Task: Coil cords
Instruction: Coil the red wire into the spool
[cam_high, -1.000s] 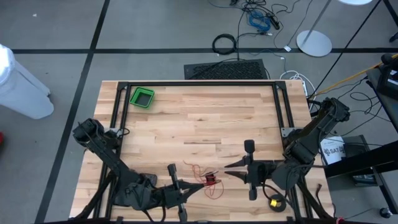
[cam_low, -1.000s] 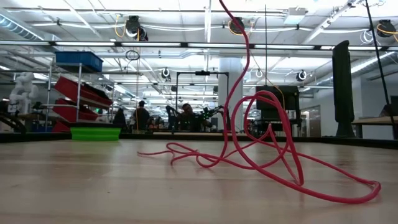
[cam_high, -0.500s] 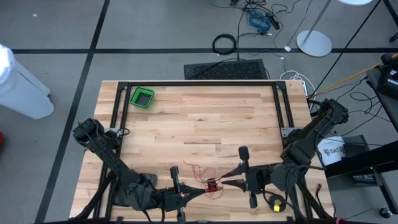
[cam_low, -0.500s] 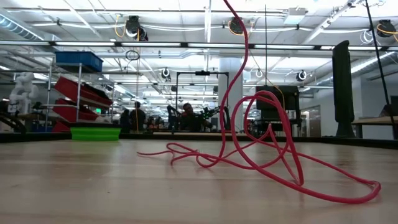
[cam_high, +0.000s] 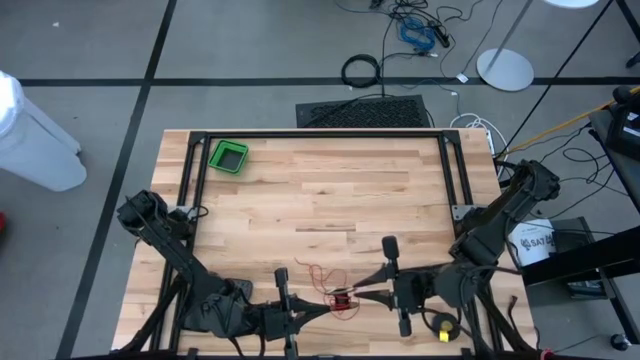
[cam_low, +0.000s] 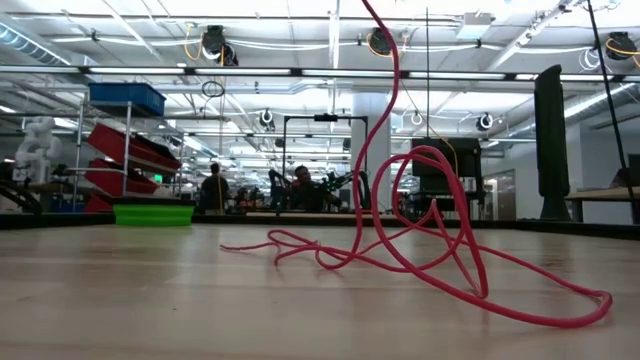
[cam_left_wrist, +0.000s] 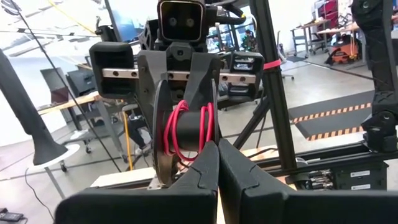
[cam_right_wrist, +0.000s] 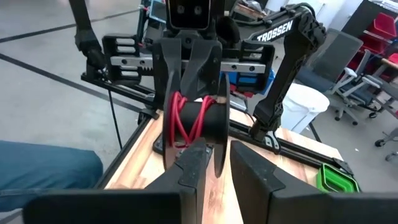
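High view first: I see the tabletop (cam_high: 320, 190) with both arms meeting at its near edge, and between them a small dark spool (cam_high: 343, 298) with red cord (cam_high: 318, 272) trailing loose beside it. My left end effector (cam_high: 322, 306) and right end effector (cam_high: 358, 293) come at the spool from opposite sides. A green bin (cam_high: 228, 156) sits well apart in the far left corner.

I judge the winding step is in hand, only a few turns done. Next I would need one end effector to hold the spool steady while the other feeds slack around it, without snagging the loops.

Wrist views show what the overhead cannot: from the left wrist, the spool (cam_left_wrist: 185, 130) carries a few red wraps, the right end effector (cam_left_wrist: 185, 87) is still part open at its flange, and my left fingers (cam_left_wrist: 199, 180) are closed together just below it. From the right wrist, the right fingers (cam_right_wrist: 193, 163) stand narrowly apart on the flange edge.

Low view alone shows the unwound cord (cam_low: 420, 250) in tangled loops, one strand rising out of frame.
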